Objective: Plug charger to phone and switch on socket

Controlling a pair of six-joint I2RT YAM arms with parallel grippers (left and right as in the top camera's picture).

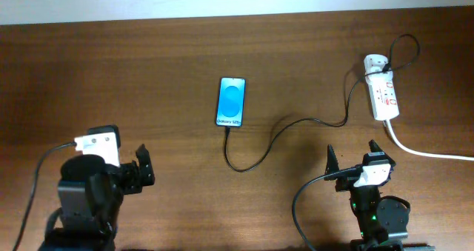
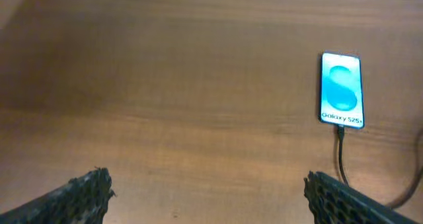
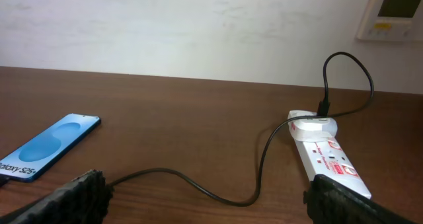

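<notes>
The phone point(image 1: 231, 101) lies flat mid-table with its blue screen lit; it also shows in the left wrist view point(image 2: 342, 90) and the right wrist view point(image 3: 47, 147). The charger's thin black cable point(image 1: 285, 126) runs from the phone's near end, where its plug tip sits in the phone, across to the white adapter block point(image 1: 374, 62) seated in the socket point(image 1: 384, 97) at the far right. The socket also shows in the right wrist view point(image 3: 329, 157). My left gripper point(image 2: 208, 194) is open and empty at the near left. My right gripper point(image 3: 208, 197) is open and empty, on the near side of the cable.
The socket's thick white cord point(image 1: 426, 152) trails off the right edge. A pale wall point(image 3: 198, 26) with a white wall controller point(image 3: 395, 11) stands behind the table's far edge. Bare wood lies between the two arms.
</notes>
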